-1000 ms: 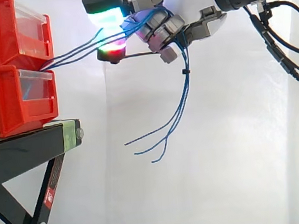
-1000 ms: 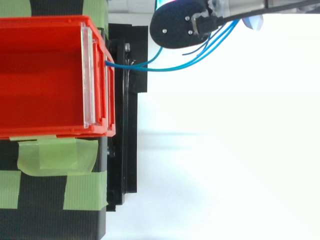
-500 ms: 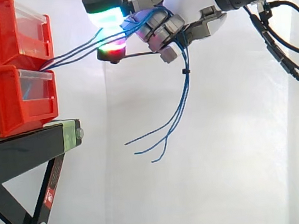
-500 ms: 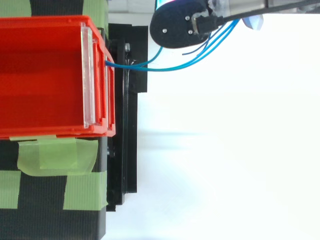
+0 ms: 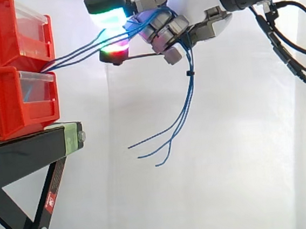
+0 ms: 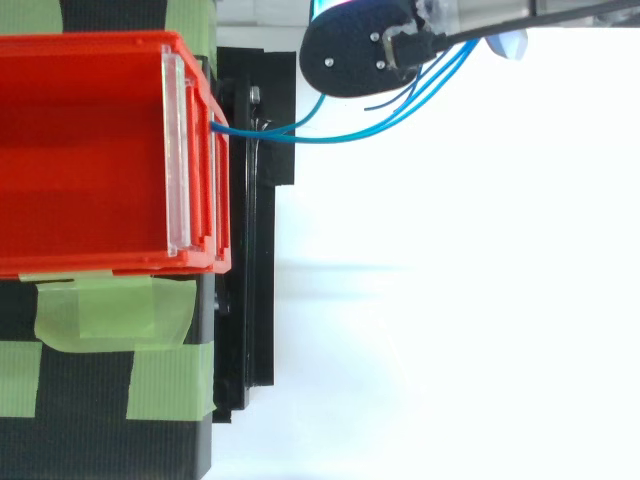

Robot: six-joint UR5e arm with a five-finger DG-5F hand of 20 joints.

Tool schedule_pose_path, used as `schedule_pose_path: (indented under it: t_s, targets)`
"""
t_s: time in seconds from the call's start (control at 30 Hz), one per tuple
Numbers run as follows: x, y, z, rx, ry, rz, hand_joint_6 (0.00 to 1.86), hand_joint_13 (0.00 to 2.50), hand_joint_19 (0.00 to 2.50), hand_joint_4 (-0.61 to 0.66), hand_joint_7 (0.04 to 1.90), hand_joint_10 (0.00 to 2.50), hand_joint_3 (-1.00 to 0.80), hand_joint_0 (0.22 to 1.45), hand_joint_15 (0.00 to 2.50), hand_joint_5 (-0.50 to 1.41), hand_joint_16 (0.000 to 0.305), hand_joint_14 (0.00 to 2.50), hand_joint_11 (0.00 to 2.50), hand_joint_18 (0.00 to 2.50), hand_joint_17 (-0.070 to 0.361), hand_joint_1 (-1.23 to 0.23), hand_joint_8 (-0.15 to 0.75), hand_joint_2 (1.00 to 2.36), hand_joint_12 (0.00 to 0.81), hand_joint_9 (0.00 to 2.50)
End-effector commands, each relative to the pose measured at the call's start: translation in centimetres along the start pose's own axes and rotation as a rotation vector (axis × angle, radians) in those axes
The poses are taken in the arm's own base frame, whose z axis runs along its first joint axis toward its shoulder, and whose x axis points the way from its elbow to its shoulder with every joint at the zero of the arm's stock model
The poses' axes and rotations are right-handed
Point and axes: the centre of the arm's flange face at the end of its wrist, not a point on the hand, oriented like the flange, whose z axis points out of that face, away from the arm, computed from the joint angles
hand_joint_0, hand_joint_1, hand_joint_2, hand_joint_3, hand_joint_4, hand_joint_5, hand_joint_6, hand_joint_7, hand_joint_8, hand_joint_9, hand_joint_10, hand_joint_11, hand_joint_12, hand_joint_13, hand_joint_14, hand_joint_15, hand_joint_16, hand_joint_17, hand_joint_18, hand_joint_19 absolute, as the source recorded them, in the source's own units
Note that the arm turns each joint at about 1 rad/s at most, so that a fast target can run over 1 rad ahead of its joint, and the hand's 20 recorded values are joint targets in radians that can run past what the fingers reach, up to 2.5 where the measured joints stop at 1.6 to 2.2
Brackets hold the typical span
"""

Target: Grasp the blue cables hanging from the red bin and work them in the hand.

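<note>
The hand (image 5: 194,7) is high, to the right of the red bins (image 5: 11,101). Its fingers (image 5: 162,31) are curled and close together around the blue cables (image 5: 186,97), and two glowing pads meet just beside them. The cables come out between the two bins, rise to the fingers, pass through them and hang below with loose ends, apart from the black stand (image 5: 32,150).

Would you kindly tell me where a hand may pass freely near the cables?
Free: beneath the loose ends of the blue cables, right of the black stand. Crowded: between the red bins and the hand, where the cables stretch across.
</note>
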Motion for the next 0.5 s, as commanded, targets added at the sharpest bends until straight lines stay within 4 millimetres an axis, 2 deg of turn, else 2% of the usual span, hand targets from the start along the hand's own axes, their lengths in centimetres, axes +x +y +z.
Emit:
schedule_pose_path:
  t_s: [0.0, 0.47]
  targets:
    - [-0.02, 0.04, -0.01, -0.001, 0.001, 0.000, 0.26, 0.98, 1.02, 0.30, 1.39, 2.50, -0.23, 0.93, 1.52, 0.45, 0.053, 2.50, 2.50, 1.45, 0.120, -0.63, 0.446, 1.02, 0.498, 0.73]
    - [0.05, 0.07, -0.04, -0.001, 0.001, 0.000, 0.26, 0.98, 1.02, 0.30, 1.38, 2.50, -0.23, 0.93, 1.51, 0.45, 0.054, 2.50, 2.50, 1.45, 0.122, -0.63, 0.446, 1.02, 0.505, 0.73]
